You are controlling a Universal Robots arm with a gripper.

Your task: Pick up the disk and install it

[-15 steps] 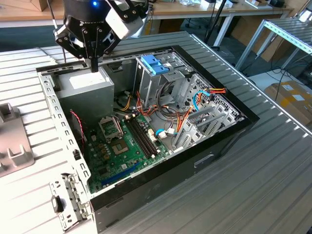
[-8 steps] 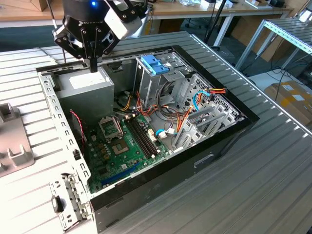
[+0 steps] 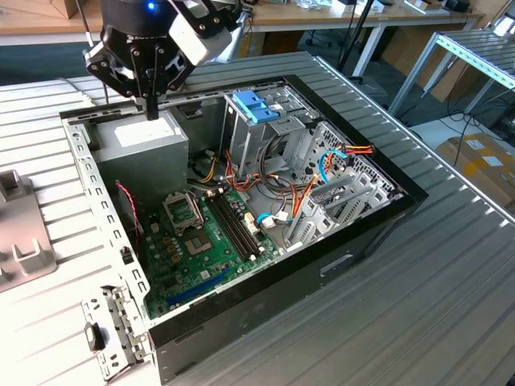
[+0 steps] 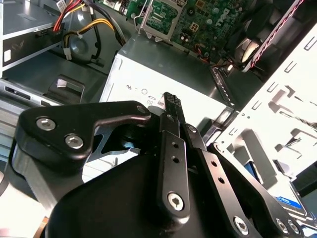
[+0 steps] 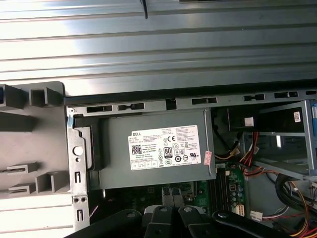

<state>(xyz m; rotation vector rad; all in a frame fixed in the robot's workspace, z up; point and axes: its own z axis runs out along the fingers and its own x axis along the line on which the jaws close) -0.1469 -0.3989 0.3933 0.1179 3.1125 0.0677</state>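
Poised upper left in the exterior view with jaws together, empty, just above the power-supply box (image 3: pixel 153 149). Probably the disk (image 4: pixel 293 201): blue-edged sliver beside the white case frame (image 4: pixel 277 99) in the second wrist view.

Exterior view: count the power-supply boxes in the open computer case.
1. The grey power-supply box sits in a corner of the computer case, at the exterior view's left, under the claw. Another could be hidden deeper inside.
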